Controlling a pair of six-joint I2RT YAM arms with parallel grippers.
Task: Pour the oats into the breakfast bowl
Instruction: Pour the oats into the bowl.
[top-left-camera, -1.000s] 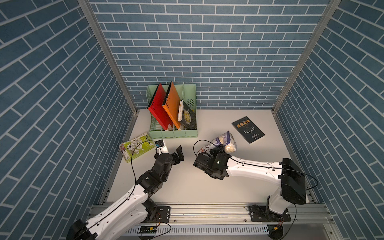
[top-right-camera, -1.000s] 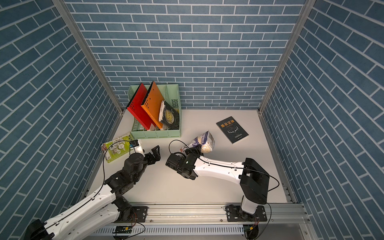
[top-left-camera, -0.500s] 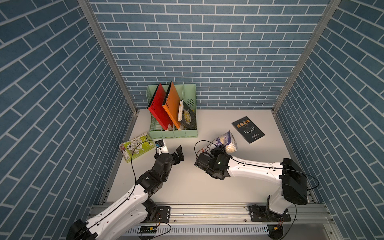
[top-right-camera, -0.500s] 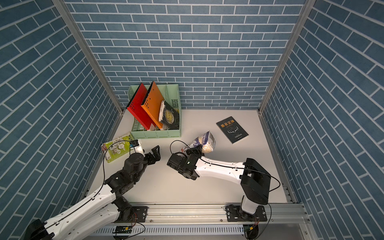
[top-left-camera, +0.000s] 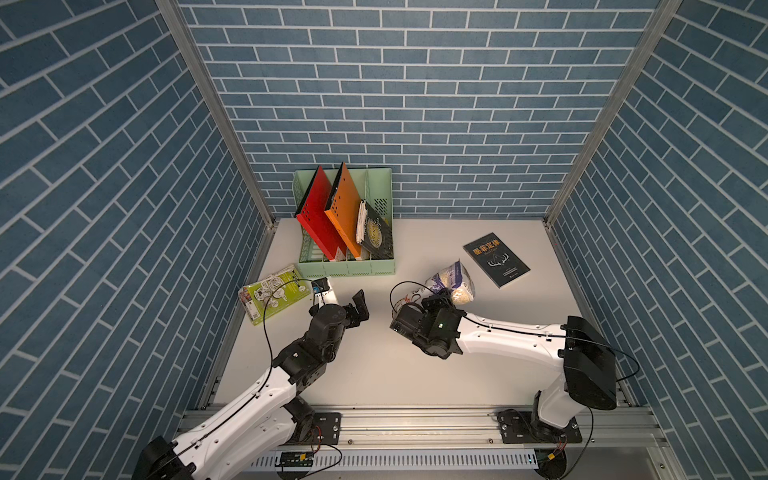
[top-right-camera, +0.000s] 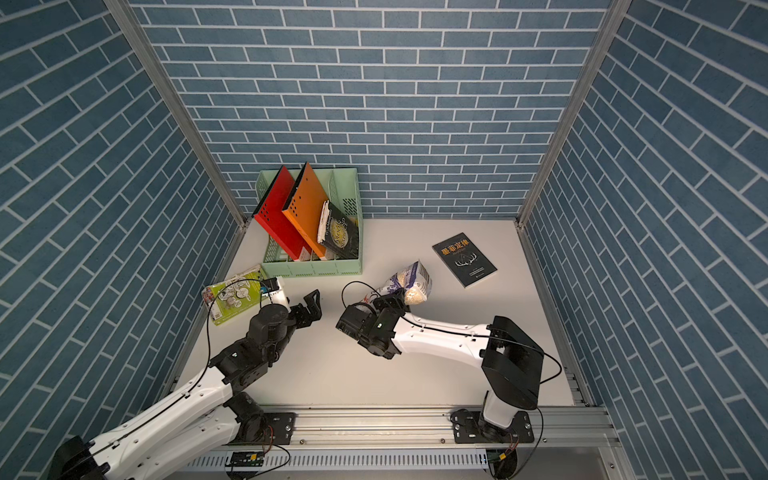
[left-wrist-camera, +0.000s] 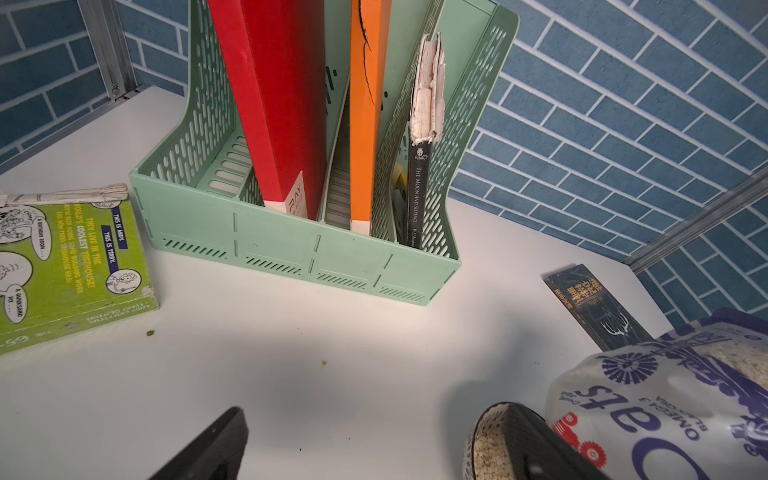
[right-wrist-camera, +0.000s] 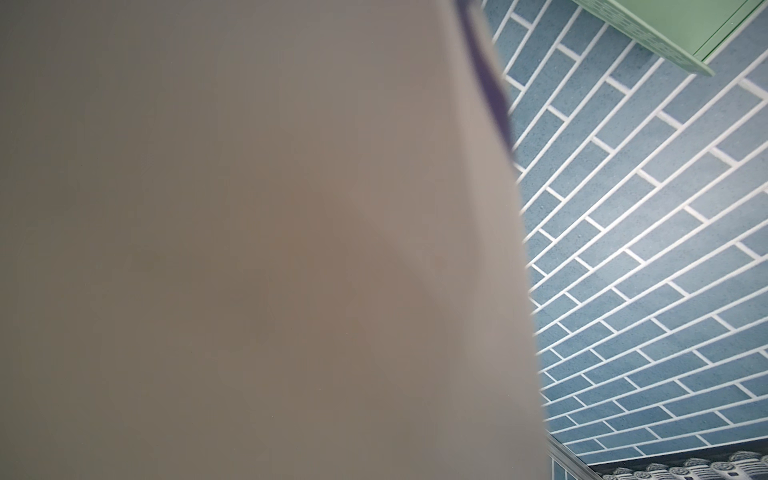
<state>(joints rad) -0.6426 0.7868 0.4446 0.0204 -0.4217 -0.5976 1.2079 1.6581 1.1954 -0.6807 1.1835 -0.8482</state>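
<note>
Pouring near the desk's (top-left-camera: 374, 374) middle, the right hand (top-left-camera: 437, 297) clamps the upended pouch (top-left-camera: 455, 279) at the breakfast bowl (left-wrist-camera: 468, 446), oats (left-wrist-camera: 490, 456) inside, left hand (top-left-camera: 360, 306) wide, empty; next likely needs the mouth held over the rim.

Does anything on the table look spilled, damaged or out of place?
Two small crumbs lie on the table in front of the green file rack, outside the bowl. In the rack, the dark paperback has a torn, ragged spine.
</note>
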